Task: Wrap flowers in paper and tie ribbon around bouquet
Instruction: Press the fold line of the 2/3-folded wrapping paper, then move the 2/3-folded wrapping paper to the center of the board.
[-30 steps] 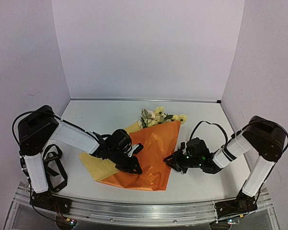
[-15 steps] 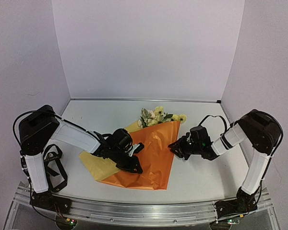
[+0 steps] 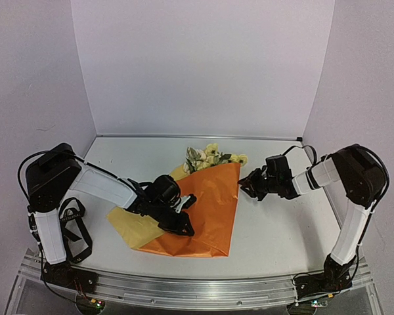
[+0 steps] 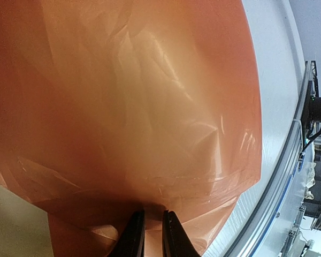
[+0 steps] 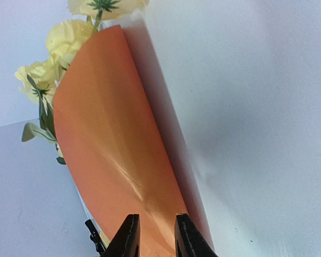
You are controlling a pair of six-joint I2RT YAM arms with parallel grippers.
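flowers lie on the desk mid-field, heads toward the back wall. pale yellow blossoms and green leaves stick out past the top edge of the paper; stems are hidden under it. orange sheet is folded over them into a loose flat cone, wide end at the blossoms, bottom edge toward the near rail. yellow backing sheet shows as a strip along the left side, flat on the desk.

left gripper is down on the orange sheet, lower left of the fold. left wrist view: fingers nearly together, a crease of orange paper pinched in the slim gap, wrinkles running into the pinch point. so it's closed on the paper.

right gripper sits at the right edge of the paper, upper part, just below the blossoms. right wrist view: that edge curls up off the desk with a shadow under it, and the orange runs down between the two fingers. jaws stand a little apart; can't tell whether they clamp the edge or only straddle it.

both arms are low, reaching inward from either side, paper between them.
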